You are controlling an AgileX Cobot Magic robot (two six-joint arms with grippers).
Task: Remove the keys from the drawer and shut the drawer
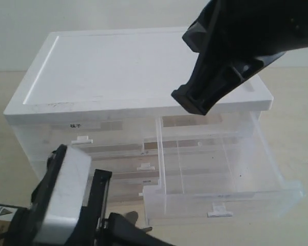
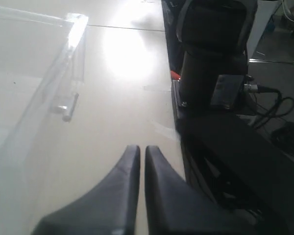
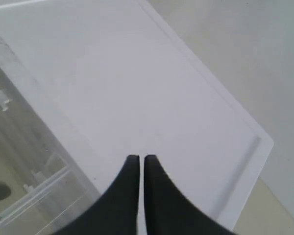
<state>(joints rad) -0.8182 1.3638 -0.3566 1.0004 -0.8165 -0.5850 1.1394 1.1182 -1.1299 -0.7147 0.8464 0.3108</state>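
Observation:
The drawer (image 1: pixel 220 197) is the clear half-width one on the right of the cabinet. It stands pulled far out, and its white tab handle (image 1: pixel 219 210) faces the front. Nothing shows inside it. The keys lie on the table in front of the cabinet. My left gripper (image 1: pixel 146 229) is raised above the table in front of the drawer's left corner. It is shut, with nothing between its fingers (image 2: pixel 130 166). The left wrist view has the drawer's front wall (image 2: pixel 63 78) off to one side. My right gripper (image 1: pixel 195 102) hovers shut and empty (image 3: pixel 138 159) over the cabinet's white top (image 3: pixel 137 88).
The white-topped plastic cabinet (image 1: pixel 143 66) holds a closed half-width drawer with a bold black label (image 1: pixel 76 125) and full-width drawers (image 1: pixel 128 169) below. Beige table (image 2: pixel 122 112) with the keys on it lies in front. A dark arm base with cables (image 2: pixel 210 83) stands beside the left gripper.

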